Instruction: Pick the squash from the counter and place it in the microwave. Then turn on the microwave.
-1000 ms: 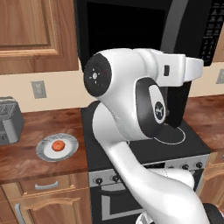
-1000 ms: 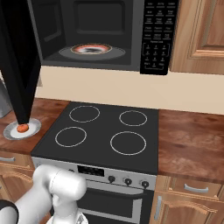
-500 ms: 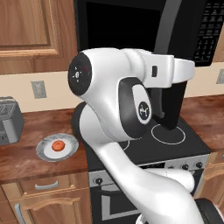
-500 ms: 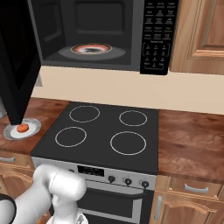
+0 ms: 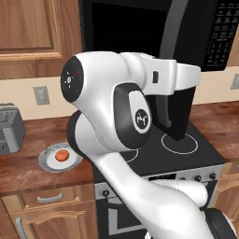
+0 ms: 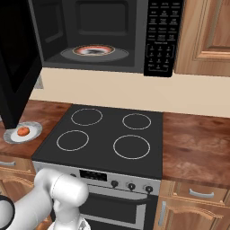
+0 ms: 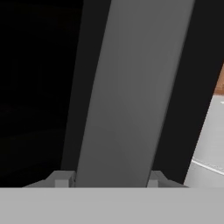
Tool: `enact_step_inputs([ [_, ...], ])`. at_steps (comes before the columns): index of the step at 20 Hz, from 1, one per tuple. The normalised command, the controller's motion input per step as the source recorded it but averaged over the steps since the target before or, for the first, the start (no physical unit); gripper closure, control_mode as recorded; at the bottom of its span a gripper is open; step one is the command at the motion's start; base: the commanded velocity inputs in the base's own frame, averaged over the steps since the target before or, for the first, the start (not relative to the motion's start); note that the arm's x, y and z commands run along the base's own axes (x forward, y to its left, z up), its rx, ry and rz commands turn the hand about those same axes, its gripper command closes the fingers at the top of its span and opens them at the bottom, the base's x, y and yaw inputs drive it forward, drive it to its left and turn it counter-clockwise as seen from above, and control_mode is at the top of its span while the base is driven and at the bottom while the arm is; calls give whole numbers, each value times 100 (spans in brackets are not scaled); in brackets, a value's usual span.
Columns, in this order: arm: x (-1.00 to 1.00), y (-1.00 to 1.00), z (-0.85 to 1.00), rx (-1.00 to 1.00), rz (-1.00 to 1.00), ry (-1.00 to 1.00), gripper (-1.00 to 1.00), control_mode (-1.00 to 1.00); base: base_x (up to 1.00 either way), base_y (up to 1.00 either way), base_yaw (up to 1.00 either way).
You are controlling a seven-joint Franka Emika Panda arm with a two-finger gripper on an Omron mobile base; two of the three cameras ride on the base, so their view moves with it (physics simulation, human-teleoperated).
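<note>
Left base view, squash [image 5: 61,156] on plate [image 5: 46,162], far from jaws

Microwave [image 5: 140,28] top cut by frame edge; stovetop [image 5: 186,149] half hidden behind arm (left side).

You are looking at a home kitchen. At the centre of the right base view sits a black four-ring stovetop [image 6: 105,137], with an oven [image 6: 121,204] and its row of knobs below it. Across the top of that frame hangs a black microwave [image 6: 101,36], door swung open, keypad [image 6: 162,36] on its right. Reddish wood counter [image 6: 195,143] runs either side of the stove, over light wooden drawers [image 6: 197,194]. Wall cabinets [image 5: 28,35] fill the upper left of the left base view, with a toaster [image 5: 10,128] at the left edge, a wall socket [image 5: 41,95] and a plate [image 5: 49,161] lower left.
</note>
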Motion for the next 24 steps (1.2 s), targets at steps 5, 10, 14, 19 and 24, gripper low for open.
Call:
enact_step_inputs([
  [5, 0, 2, -5, 0, 0, 0, 100, -100, 0, 0, 0],
  [10, 0, 1, -9, 0, 0, 0, 100, -100, 0, 0, 0],
  [14, 0, 12, -11, 0, 0, 0, 100, -100, 0, 0, 0],
  [19, 0, 22, -11, 0, 0, 0, 100, -100, 0, 0, 0],
  [24, 0, 19, -9, 0, 0, 0, 100, -100, 0, 0, 0],
])
